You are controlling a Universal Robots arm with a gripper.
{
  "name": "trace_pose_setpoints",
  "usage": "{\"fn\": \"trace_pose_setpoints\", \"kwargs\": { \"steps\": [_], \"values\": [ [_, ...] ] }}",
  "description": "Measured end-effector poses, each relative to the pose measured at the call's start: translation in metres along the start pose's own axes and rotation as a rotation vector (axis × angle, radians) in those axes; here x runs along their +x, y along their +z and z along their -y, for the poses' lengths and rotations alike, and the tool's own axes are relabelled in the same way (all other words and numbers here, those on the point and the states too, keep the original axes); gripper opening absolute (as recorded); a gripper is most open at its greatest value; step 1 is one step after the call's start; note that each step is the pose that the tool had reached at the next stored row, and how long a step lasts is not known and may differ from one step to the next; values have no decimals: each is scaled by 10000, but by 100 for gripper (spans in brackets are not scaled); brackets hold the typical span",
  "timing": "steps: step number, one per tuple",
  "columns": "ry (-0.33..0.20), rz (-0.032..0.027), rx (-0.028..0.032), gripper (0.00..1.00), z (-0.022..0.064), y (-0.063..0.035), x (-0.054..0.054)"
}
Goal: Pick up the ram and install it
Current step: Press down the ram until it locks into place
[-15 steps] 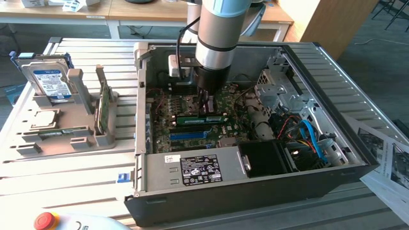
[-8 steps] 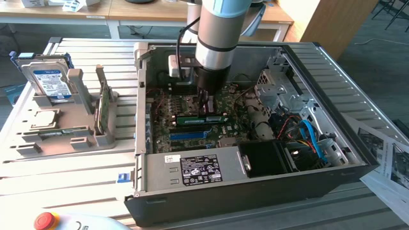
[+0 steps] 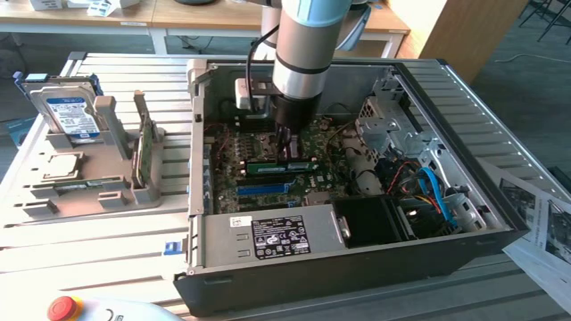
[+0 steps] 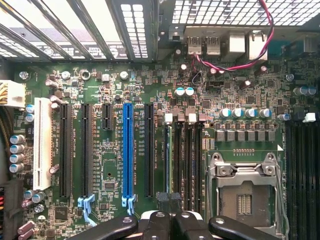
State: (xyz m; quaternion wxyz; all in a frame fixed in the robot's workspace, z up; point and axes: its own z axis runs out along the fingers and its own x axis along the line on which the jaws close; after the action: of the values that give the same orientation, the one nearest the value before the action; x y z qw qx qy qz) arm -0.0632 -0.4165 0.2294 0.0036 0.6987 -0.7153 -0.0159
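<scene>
Bright daylight washes the slatted table [image 3: 116, 227] beside the computer case [image 3: 357, 267], whose interior lies in shadow. The motherboard [image 4: 150, 90] looks evenly lit and sharp.

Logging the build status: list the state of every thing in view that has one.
Computer case, open, side panel off.
Gripper, shut, down inside the case.
Ram, on edge, just below the gripper.
Blue slot, empty.
Hard drive, upright, outside the case.
</scene>
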Motion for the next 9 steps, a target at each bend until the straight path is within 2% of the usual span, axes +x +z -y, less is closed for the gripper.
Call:
{"fn": "trace_pose_setpoints", "kwargs": {
  "steps": [9],
  "values": [
    [0,3,1,11,0,10,0]
  ]
}}
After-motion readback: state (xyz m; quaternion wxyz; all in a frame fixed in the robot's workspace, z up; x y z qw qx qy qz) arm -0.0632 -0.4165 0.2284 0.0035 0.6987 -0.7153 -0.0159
